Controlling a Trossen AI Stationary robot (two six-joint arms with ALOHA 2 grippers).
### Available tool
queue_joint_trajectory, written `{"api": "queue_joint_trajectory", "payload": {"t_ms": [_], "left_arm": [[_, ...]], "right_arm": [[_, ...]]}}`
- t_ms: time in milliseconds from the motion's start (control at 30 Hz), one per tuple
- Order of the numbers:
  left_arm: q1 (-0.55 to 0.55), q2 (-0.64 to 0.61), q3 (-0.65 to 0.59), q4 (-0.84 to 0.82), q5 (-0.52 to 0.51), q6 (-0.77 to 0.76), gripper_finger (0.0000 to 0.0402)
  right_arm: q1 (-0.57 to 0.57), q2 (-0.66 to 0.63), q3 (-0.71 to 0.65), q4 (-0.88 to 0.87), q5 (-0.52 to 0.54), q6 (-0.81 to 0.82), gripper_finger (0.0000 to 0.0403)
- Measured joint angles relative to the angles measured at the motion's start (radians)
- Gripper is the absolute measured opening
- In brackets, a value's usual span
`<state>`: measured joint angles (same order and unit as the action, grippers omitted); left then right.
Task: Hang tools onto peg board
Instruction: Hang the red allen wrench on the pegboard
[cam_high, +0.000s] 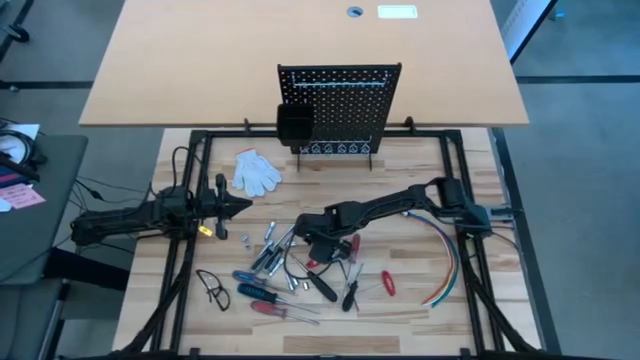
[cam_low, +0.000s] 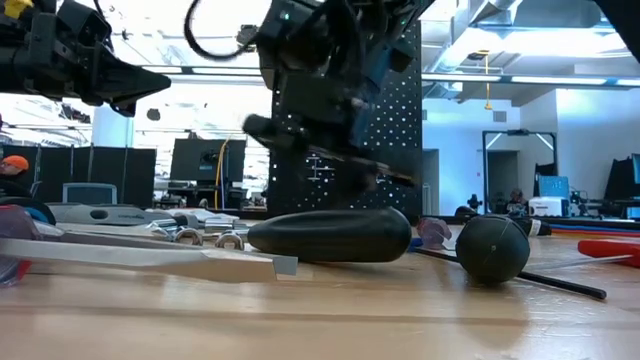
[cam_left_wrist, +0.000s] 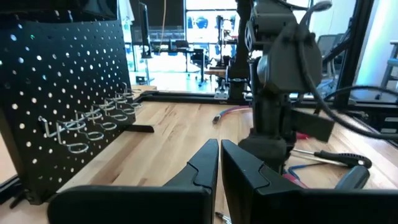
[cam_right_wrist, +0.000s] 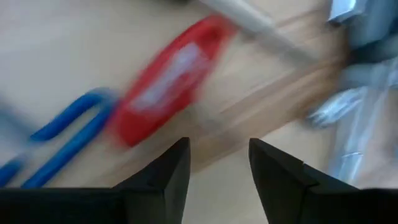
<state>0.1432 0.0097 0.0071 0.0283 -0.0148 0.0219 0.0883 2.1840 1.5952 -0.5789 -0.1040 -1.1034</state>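
The peg board (cam_high: 340, 105) stands upright at the table's far middle, a black bin (cam_high: 294, 124) on its left side and wire hooks (cam_left_wrist: 93, 118) on its face. The tools (cam_high: 290, 268) lie scattered on the near middle of the table: blue, red and black-handled screwdrivers and silver bits. My right gripper (cam_high: 318, 243) hangs over this pile, pointing steeply down. It is open, its fingers (cam_right_wrist: 168, 171) just short of a red handle (cam_right_wrist: 168, 81) and a blue loop (cam_right_wrist: 62, 134). My left gripper (cam_left_wrist: 219, 148) waits shut and level at the table's left.
A white glove (cam_high: 257, 172) lies left of the peg board. A bundle of coloured cables (cam_high: 445, 262) curves along the right side. Dark-framed glasses (cam_high: 212, 288) lie near left. Two black handles lie close to the near edge.
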Motion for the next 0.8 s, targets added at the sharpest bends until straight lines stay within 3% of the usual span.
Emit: {"api": "queue_joint_trajectory", "payload": {"t_ms": [333, 633, 800], "left_arm": [[0.0, 0.013, 0.0, -0.002, 0.001, 0.0, 0.0016], [0.0, 0.014, 0.018, -0.01, 0.002, 0.0, 0.0016], [0.0, 0.014, 0.018, -0.011, 0.002, 0.0, 0.0016]], "right_arm": [[0.0, 0.061, 0.05, -0.009, -0.04, -0.01, 0.0136], [-0.039, 0.045, 0.047, -0.089, -0.039, 0.398, 0.0114], [-0.073, 0.001, 0.043, -0.257, -0.034, 0.544, 0.0106]]}}
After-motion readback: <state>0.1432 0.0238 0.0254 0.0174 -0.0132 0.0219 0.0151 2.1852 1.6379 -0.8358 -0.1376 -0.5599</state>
